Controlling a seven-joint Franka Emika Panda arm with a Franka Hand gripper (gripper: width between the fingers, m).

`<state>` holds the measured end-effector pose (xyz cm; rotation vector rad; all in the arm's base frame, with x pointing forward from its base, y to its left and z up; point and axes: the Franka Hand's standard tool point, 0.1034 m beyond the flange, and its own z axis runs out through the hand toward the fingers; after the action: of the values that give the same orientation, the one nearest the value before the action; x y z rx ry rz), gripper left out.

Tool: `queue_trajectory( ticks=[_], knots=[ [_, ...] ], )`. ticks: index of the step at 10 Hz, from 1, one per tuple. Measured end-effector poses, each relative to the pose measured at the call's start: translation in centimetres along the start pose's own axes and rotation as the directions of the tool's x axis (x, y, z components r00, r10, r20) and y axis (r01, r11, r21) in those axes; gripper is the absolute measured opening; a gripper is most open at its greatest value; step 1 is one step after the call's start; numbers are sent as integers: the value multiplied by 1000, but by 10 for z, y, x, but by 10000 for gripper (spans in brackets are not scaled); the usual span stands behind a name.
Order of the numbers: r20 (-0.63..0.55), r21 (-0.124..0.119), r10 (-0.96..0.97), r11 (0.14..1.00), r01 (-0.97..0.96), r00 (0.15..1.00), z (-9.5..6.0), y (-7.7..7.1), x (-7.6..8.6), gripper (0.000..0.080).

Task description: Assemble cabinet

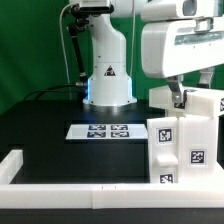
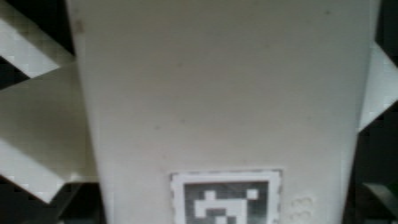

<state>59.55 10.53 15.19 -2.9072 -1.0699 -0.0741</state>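
The cabinet is a tall white box with square tags. It stands on the black table at the exterior view's right, against the front rail. My gripper comes down from above onto its top edge, and the jaws are just closing on the white wall there. In the wrist view a wide white panel of the cabinet fills the picture, with one tag low on it. The fingertips themselves show low at either side of the panel.
The marker board lies flat in the middle of the table. Long white border rails run along the front and the exterior view's left. The robot's base stands at the back.
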Motion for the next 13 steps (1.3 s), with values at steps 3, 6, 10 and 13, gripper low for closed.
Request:
queue_trajectory(
  ticks=[3, 6, 10, 13],
  knots=[
    [-5, 2, 208, 978, -208, 978, 0, 0, 0, 559],
    [-6, 2, 462, 887, -462, 887, 0, -1, 1, 560],
    [-3, 3, 741, 671, -741, 671, 0, -2, 1, 560],
    [0, 1, 826, 564, -826, 564, 0, -1, 0, 560]
  ],
)
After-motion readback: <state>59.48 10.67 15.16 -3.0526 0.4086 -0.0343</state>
